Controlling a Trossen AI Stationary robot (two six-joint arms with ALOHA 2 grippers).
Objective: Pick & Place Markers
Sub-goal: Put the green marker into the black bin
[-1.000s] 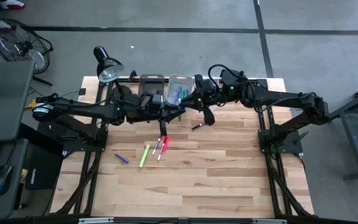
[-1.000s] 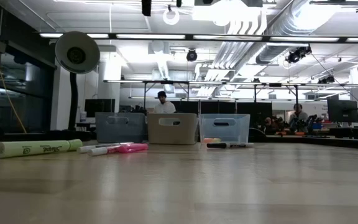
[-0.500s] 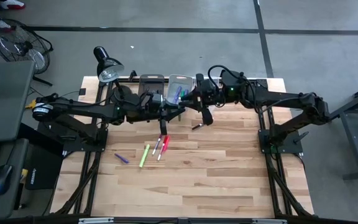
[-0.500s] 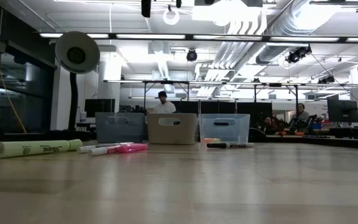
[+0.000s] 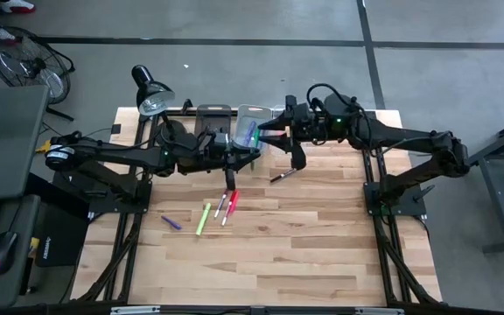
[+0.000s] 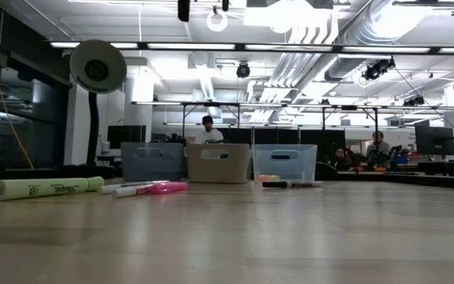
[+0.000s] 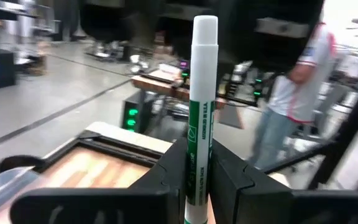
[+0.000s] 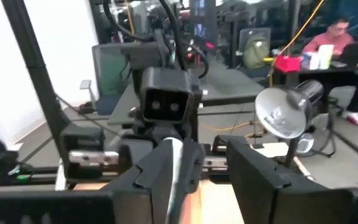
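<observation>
My left gripper [image 7: 197, 152] [image 5: 248, 154] hangs above the table's middle, near the bins, shut on a green-and-white marker [image 7: 200, 106] [image 5: 254, 138]. My right gripper [image 8: 210, 158] [image 5: 268, 137] faces it from the right, open, and the marker's white end [image 8: 173, 163] shows by one of its fingers. More markers lie on the wood: purple [image 5: 171, 222], lime [image 5: 202, 219], pink [image 5: 220, 206], red [image 5: 231, 206] and black [image 5: 278, 177]. The low view shows the lime [image 6: 46, 188], pink [image 6: 152, 188] and black [image 6: 290, 184] markers lying flat. My left gripper pinches the marker's lower green-printed barrel [image 7: 195, 171] between its two fingers. The plain white end stands out beyond the fingers. The marker is lifted clear of the table. My right gripper: I cannot tell whether one finger [image 8: 160, 171] touches the marker's white end.
Three small bins stand in a row at the far edge: grey-blue [image 6: 154, 162], tan [image 6: 219, 163] and clear [image 6: 284, 162] [image 5: 250, 116]. A desk lamp [image 5: 151, 94] stands at the far left corner. The near half of the table [image 5: 261, 262] holds nothing.
My right gripper has risen a little and shifted toward the table's far edge. The left gripper has kept its hold on the green-and-white marker and stayed in place.
</observation>
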